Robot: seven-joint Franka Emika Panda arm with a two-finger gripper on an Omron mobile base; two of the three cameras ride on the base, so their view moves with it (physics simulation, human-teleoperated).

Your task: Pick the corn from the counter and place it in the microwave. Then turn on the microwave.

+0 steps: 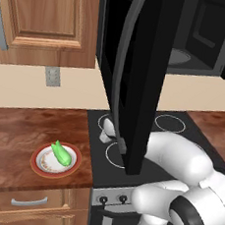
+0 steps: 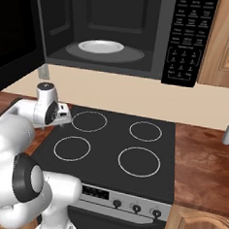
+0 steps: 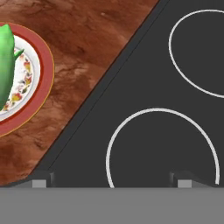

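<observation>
The counter (image 1: 18,133) is glossy reddish-brown wood grain, the cabinet (image 1: 46,18) above it lighter matt wood. The stovetop (image 2: 118,151) is smooth black glass with thin white rings. The microwave (image 2: 142,36) looks like glossy black plastic with a dark glass door (image 1: 138,78). The plate (image 1: 74,160) is glazed ceramic, red-rimmed, under the smooth, waxy green corn (image 1: 60,153).

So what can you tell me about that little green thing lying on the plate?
It is a small bright green husked corn cob, smooth and glossy, tapering to a pointed leafy tip. It lies on its side on a round white plate with a red rim and flowery pattern, which sits on the reddish-brown wood-grain counter left of the black stovetop. Only the plate touches it.
</observation>
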